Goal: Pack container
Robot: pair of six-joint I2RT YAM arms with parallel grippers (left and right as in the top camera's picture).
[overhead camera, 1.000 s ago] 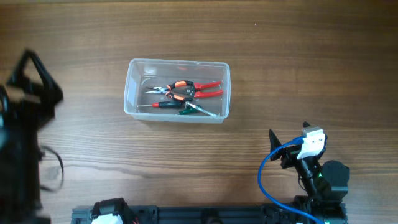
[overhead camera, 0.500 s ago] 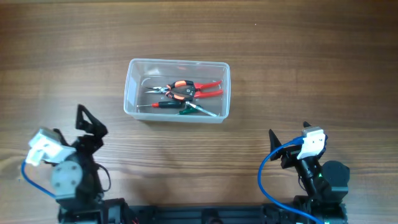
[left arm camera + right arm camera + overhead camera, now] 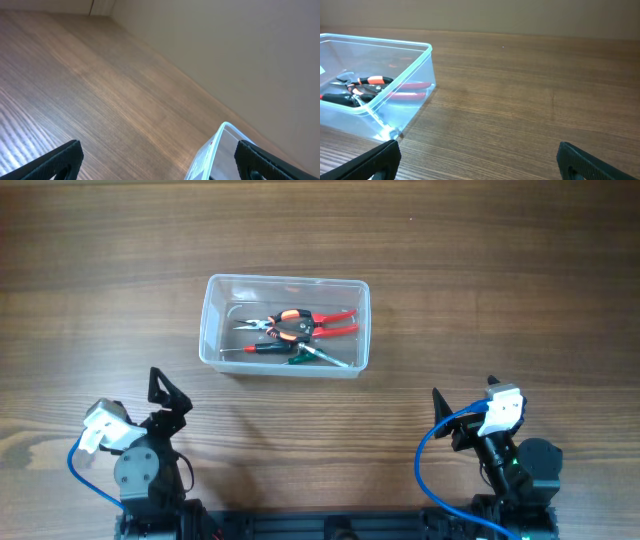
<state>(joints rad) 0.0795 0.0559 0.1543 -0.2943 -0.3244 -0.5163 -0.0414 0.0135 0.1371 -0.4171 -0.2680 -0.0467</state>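
Observation:
The clear plastic container (image 3: 212,320) stands on the wooden table, a little left of centre. Inside lie red-handled pliers (image 3: 300,325), a dark screwdriver with a red tip (image 3: 262,349) and a green-handled tool (image 3: 318,357). The container also shows in the right wrist view (image 3: 410,75) at the left, and its corner shows in the left wrist view (image 3: 215,150). My left gripper (image 3: 168,395) is open and empty at the near left, well short of the container. My right gripper (image 3: 462,412) is open and empty at the near right.
The two arm bases (image 3: 145,475) (image 3: 515,470) with blue cables sit at the table's near edge. A pale wall (image 3: 225,45) rises beyond the table's far side in the left wrist view.
My left arm has come down from high above the table at the near left. The right arm and the container have not moved.

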